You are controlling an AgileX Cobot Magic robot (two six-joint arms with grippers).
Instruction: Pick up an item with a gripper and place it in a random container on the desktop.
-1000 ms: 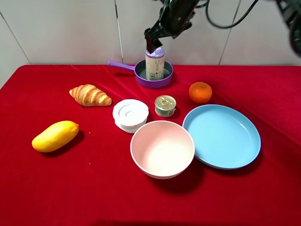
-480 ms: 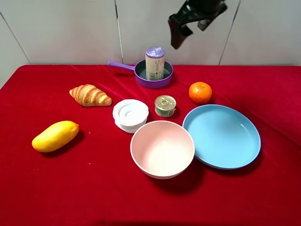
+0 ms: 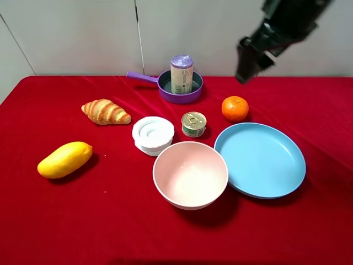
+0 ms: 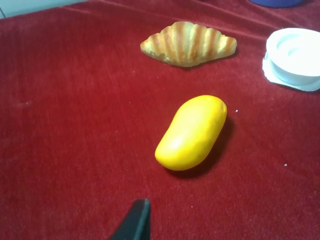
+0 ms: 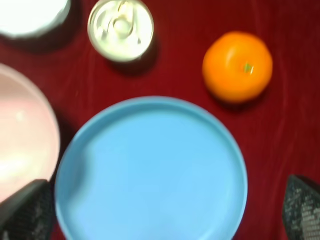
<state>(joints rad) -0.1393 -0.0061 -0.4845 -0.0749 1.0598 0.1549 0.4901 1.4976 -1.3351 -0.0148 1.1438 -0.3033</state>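
The item, a canister with a lilac top (image 3: 181, 74), stands upright inside the container, a small purple saucepan (image 3: 197, 93), at the back of the red desktop (image 3: 110, 221). My right gripper (image 3: 247, 63) hangs in the air to the right of the saucepan, above and behind the orange, well clear of the canister. In the right wrist view its fingertips (image 5: 27, 207) stand wide apart with nothing between them, so the right gripper (image 5: 165, 207) is open and empty. Only one black tip of my left gripper (image 4: 135, 224) shows, high over the cloth near the mango.
An orange (image 3: 235, 108), a gold-lidded tin (image 3: 193, 123), a blue plate (image 3: 259, 160), a pink bowl (image 3: 190, 174), a white ridged jar (image 3: 153, 134), a croissant (image 3: 105, 111) and a mango (image 3: 64, 159) lie on the cloth. A white wall stands behind the table.
My right gripper has let go of the canister, risen and swung to the right, away from the saucepan. The canister stays upright in the pan.
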